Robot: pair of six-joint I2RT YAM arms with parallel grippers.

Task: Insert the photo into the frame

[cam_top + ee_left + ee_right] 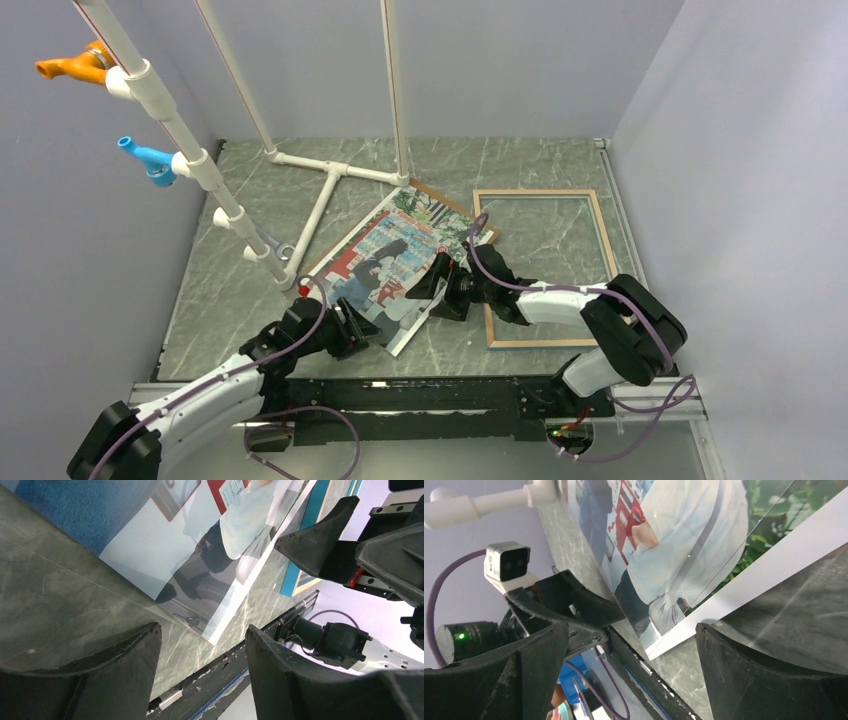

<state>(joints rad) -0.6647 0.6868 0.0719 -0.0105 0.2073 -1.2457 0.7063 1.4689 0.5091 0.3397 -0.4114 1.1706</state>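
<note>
The photo (395,262) lies face up and tilted in the middle of the table, its far end on the brown backing board (452,207). The frame (600,235) lies flat to its right, light wood face up. My left gripper (358,332) is open and empty at the photo's near left edge. My right gripper (432,287) is open and empty at the photo's right edge. In the left wrist view the photo (200,545) lies just ahead of the open gripper (202,630). In the right wrist view the photo's near corner (674,555) lies ahead of the open gripper (632,627).
A white pipe stand (330,190) with slanted poles stands at the back left, its foot touching the photo's left side. Grey walls close in the table on three sides. The black rail (440,395) runs along the near edge.
</note>
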